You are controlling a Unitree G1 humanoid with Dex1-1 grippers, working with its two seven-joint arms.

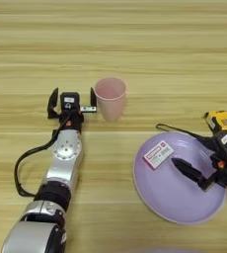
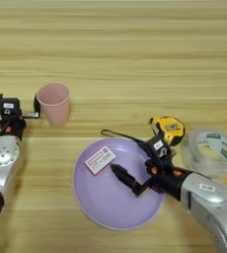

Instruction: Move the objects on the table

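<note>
Lilac plastic dominates the near side of a light-yellow plank counter [image 1: 135,29], where a large round plate [image 2: 105,207] lies close to the front edge with a small pink-and-white box [image 2: 100,160] flat on its upper left portion. The robot's right gripper [image 2: 120,155] reaches in from the lower right over the plate, its two black fingers spread: one dark finger [image 2: 125,179] lies low across the plate's middle just right of the box, a thin black cord stretches along the plate's far rim, and nothing sits between the jaws. Just behind that gripper's wrist, off the plate's upper right rim, a yellow tape measure [image 2: 168,129] rests on the wood, and right of it a clear roll of tape [image 2: 211,148] lies flat; whether the two touch cannot be told. Across the counter, the left arm extends up from the lower left corner, a black cable looping beside it, to the left gripper [image 1: 72,103], whose jaws stand released, upright and wide apart with nothing between them; the right-hand finger [image 1: 93,97] stands just beside a pale pink cup [image 1: 110,97], and contact cannot be told. The cup stands upright, mouth open, on bare wood well apart from the plate. Beyond cup and tape measure, the far half of the counter runs on as unbroken horizontal grain to the top of both views, and bare wood also lies between cup and plate.
</note>
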